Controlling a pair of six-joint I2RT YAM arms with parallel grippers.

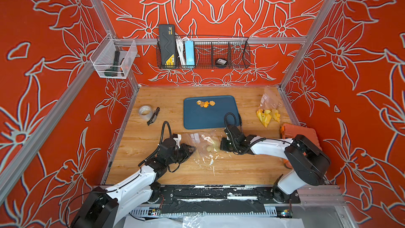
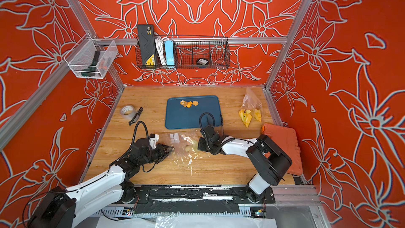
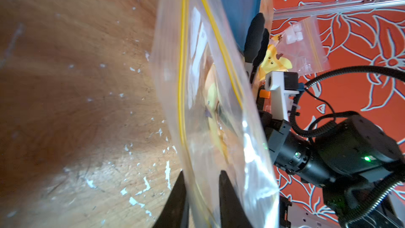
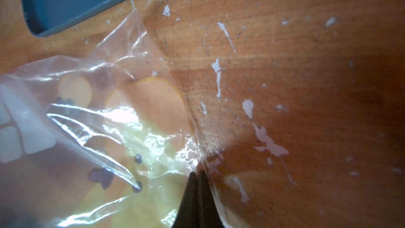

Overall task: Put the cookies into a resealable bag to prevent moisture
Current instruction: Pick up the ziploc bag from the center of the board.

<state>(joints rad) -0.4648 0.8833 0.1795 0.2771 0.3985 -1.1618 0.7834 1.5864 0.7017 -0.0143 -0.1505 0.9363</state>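
The cookies [image 1: 205, 103] [image 2: 189, 103], a small orange and yellow cluster, lie at the far end of the blue tray [image 1: 197, 119]. A clear resealable bag [image 1: 203, 143] [image 2: 184, 143] with yellow cartoon prints lies between my two grippers, in front of the tray. My left gripper [image 3: 201, 172] [image 1: 192, 150] is at the bag's mouth. Its jaws stand a little apart, with one wall of the bag [image 3: 210, 84] and its yellow zip line between them. My right gripper [image 4: 196, 173] [image 1: 221, 148] is shut on the opposite edge of the bag [image 4: 87, 128].
A second printed clear bag [image 1: 268, 110] lies at the back right. An orange case [image 1: 302, 132] sits against the right wall behind my right arm. A tape roll [image 1: 145, 111] and a black cutter [image 1: 153, 116] lie at the left. White flecks mark the wooden table near the bag.
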